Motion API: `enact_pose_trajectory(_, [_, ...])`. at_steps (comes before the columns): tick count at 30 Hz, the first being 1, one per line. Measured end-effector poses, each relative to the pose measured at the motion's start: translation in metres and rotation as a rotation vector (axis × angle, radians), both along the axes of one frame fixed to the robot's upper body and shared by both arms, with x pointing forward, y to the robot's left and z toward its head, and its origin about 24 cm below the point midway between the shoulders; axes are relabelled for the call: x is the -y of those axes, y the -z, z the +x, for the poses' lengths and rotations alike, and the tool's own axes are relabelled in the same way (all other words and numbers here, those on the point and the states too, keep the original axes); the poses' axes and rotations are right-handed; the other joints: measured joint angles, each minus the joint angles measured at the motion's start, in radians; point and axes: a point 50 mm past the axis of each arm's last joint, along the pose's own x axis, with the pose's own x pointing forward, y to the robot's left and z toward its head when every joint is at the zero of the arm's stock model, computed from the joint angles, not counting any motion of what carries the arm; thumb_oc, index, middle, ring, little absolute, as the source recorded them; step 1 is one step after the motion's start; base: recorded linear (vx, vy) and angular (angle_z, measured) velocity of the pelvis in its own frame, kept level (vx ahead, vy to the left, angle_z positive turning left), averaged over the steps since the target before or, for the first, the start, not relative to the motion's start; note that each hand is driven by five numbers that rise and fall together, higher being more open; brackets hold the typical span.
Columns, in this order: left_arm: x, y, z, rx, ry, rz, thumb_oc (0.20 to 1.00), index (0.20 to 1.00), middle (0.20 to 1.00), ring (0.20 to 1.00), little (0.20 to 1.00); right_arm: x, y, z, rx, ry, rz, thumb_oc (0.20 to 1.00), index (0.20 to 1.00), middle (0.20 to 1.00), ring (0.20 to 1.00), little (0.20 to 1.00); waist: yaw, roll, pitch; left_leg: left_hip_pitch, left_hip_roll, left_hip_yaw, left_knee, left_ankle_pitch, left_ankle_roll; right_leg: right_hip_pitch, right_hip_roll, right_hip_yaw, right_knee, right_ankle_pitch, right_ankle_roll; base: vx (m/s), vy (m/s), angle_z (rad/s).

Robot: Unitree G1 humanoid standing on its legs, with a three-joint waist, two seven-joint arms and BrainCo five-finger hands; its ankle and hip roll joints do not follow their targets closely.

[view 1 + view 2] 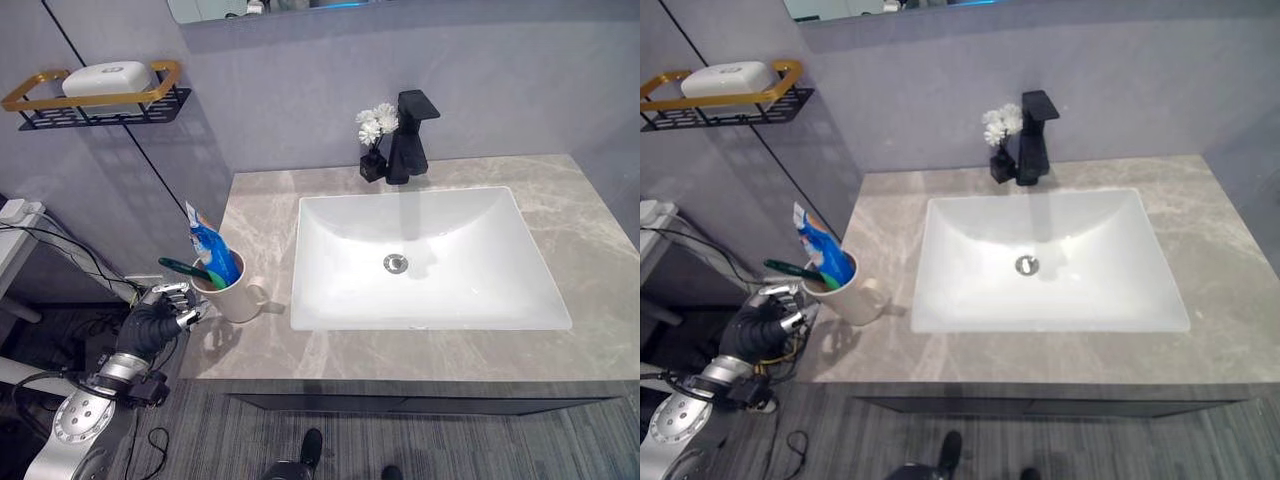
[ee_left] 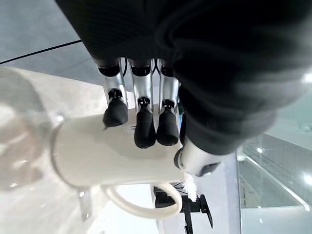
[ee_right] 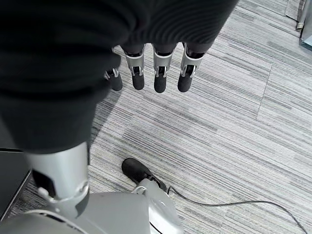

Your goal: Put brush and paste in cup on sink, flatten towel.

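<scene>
A cream cup (image 1: 238, 295) with a handle stands on the stone counter (image 1: 420, 350), left of the basin and near the counter's left edge. A blue toothpaste tube (image 1: 212, 248) and a green toothbrush (image 1: 185, 267) stick out of the cup and lean left. My left hand (image 1: 160, 312) hovers just off the counter's left edge, close beside the cup. In the left wrist view its fingers (image 2: 145, 129) are curled, with their dark tips in front of the cup wall (image 2: 92, 156) and not wrapped round it. My right hand (image 3: 156, 73) hangs over striped grey floor, fingers straight and holding nothing.
A white rectangular basin (image 1: 330, 300) takes up the middle of the counter. Behind it stand a black faucet (image 1: 410, 135) and a small black vase of white flowers (image 1: 375, 130). A gold-rimmed wall shelf (image 1: 60, 100) at upper left holds a white rounded thing (image 1: 108, 78).
</scene>
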Motion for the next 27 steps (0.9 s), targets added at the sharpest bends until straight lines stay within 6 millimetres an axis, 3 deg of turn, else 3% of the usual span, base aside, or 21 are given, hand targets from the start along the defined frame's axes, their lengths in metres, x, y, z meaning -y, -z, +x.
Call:
enact_pose_trajectory(12, [-0.001,0.009,-0.009,-0.053,0.002,-0.011,0.200,0.200,0.200,0.200,0.200,-0.001,-0.001,0.009,0.029,-0.009,0.002,1.000,1.000,1.000,1.000,1.000,-0.005,-0.005,0.021,-0.013,0.000,0.006,0.000,0.001,0.001,-0.017,0.000,0.004,0.000,0.005,-0.004,-0.01,0.001,0.00])
enact_pose_trajectory(27, [0.024,0.025,-0.001,-0.109,0.107,-0.076,0.200,0.200,0.200,0.200,0.200,0.002,-0.006,0.032,0.102,-0.040,-0.016,1.000,1.000,1.000,1.000,1.000,-0.007,0.007,0.087,-0.036,0.001,0.022,0.000,0.003,0.000,-0.048,0.000,0.023,0.000,0.017,-0.002,-0.02,-0.002,-0.03])
